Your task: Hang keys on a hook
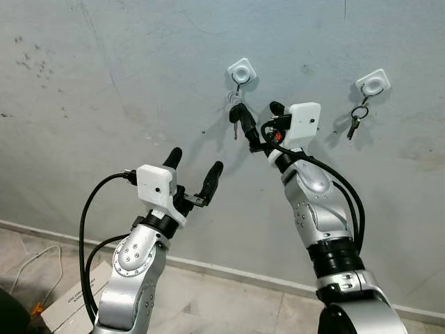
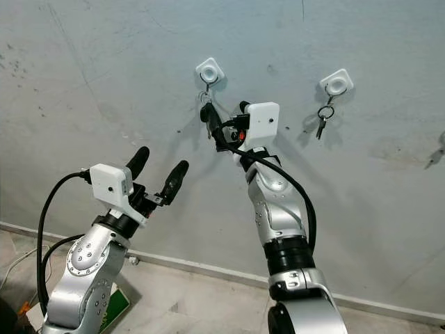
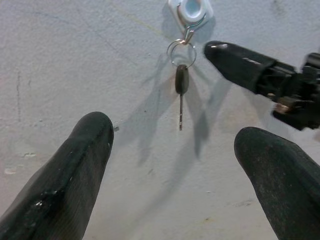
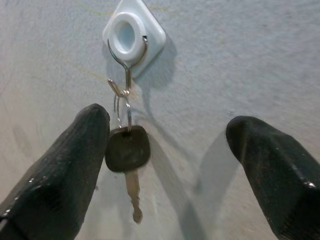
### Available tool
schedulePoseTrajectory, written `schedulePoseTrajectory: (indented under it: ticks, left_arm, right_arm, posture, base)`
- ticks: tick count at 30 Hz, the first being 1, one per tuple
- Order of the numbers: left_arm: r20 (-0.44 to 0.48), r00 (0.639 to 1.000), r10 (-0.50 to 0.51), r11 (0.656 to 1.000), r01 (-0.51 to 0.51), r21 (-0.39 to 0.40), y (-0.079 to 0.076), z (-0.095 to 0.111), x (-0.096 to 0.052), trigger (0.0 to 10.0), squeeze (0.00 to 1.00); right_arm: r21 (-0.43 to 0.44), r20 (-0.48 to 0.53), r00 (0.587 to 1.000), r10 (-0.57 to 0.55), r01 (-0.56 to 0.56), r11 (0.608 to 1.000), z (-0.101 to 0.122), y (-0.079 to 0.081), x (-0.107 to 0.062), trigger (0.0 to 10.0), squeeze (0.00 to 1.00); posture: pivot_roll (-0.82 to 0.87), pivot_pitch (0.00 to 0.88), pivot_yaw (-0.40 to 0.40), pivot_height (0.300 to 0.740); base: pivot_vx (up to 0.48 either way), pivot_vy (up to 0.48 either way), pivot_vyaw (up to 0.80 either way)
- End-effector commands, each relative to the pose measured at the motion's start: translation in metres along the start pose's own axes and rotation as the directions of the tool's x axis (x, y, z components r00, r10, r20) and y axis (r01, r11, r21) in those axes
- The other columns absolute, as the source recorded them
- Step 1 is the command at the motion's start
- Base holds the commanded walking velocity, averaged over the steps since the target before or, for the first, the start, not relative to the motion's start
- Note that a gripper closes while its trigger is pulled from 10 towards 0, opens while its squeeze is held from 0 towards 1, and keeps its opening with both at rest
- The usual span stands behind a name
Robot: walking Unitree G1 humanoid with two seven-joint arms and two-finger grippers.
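A key with a black head hangs by its ring from a white wall hook. My right gripper is raised to the wall and open. One of its fingers is right beside the key head, and the other stands well apart from it. The same key and hook show from the head, with the right gripper just below the hook. My left gripper is open and empty, lower and to the left, pointing at the hanging key.
A second white hook to the right holds another small bunch of keys. The grey wall meets a tiled floor below, where a cardboard box and a white cable lie at the lower left.
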State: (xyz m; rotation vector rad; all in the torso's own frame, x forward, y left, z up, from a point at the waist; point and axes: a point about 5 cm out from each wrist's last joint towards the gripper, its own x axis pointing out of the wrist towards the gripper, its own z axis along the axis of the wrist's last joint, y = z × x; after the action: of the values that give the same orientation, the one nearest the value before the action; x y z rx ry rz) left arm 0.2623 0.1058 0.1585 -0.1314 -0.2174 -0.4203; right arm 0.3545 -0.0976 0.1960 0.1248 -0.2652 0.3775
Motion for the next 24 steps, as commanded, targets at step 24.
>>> schedulePoseTrajectory:
  ticks: [24]
  left_arm:
    - [-0.191, 0.974, 0.120, 0.989, -0.101, 0.106, 0.022, -0.034, -0.044, 10.0, 0.00]
  right_arm:
    - [-0.076, -0.270, 0.955, -0.127, 0.110, 0.991, -0.041, -0.016, -0.117, 10.0, 1.00]
  posture:
    - [-0.02, 0.000, 0.083, 0.740]
  base:
    - [0.000, 0.000, 0.00]
